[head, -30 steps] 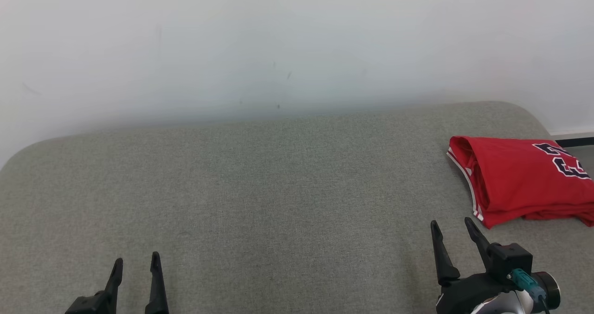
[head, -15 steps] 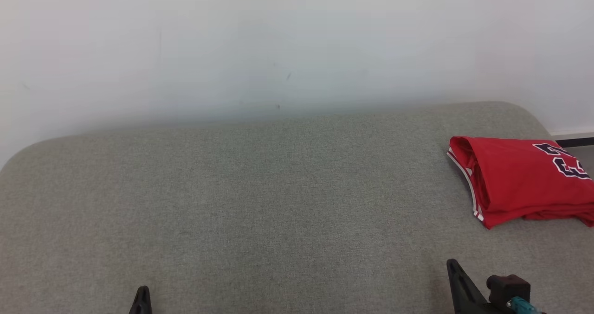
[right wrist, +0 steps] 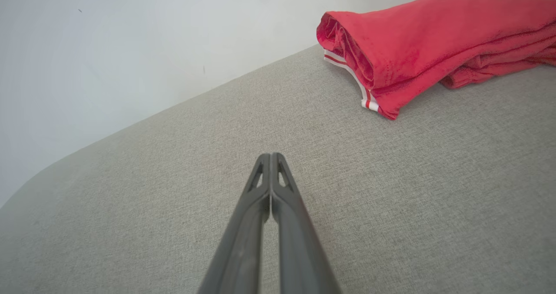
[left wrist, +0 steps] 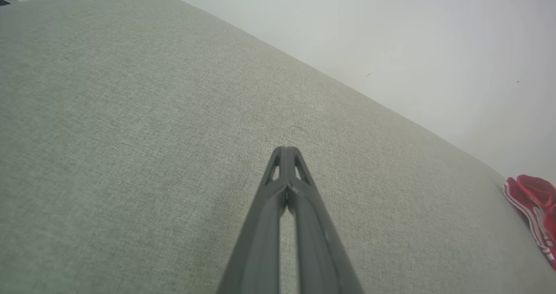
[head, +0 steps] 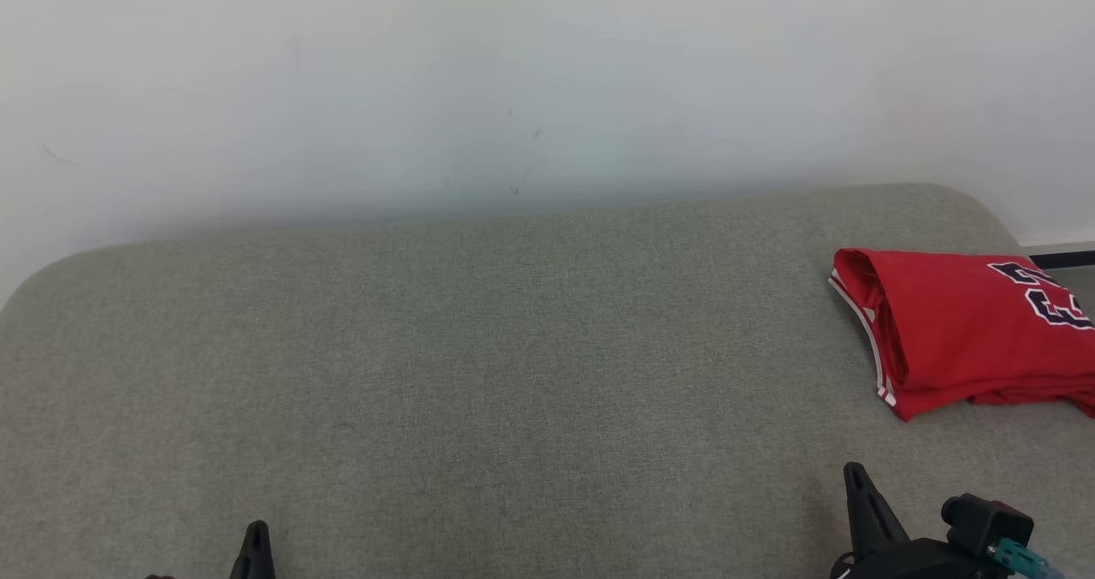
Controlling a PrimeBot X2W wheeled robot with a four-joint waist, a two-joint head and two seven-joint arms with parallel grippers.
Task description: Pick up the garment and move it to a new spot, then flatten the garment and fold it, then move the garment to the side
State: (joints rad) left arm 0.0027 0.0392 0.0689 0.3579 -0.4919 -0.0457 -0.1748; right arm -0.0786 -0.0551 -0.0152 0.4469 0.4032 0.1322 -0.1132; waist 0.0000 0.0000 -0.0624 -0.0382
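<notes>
The garment [head: 967, 331], a red jersey with white-striped trim and dark numerals, lies folded at the right end of the grey cushion; its folded edge also shows in the right wrist view [right wrist: 434, 46] and a sliver in the left wrist view [left wrist: 536, 203]. My right gripper [head: 855, 481] sits at the lower right, well short of the garment, shut with nothing in it [right wrist: 270, 157]. At the bottom left, my left gripper [head: 255, 536] is shut and empty too [left wrist: 286, 150], far from the garment.
The grey fabric cushion [head: 479, 374] spans the view, with rounded far corners. A plain white wall [head: 513, 74] rises right behind it. A dark strip of floor edge [head: 1065, 259] shows past the cushion's right end.
Both grippers have shut from open and drawn back toward the bottom edge of the head view. The garment has stayed where it was.
</notes>
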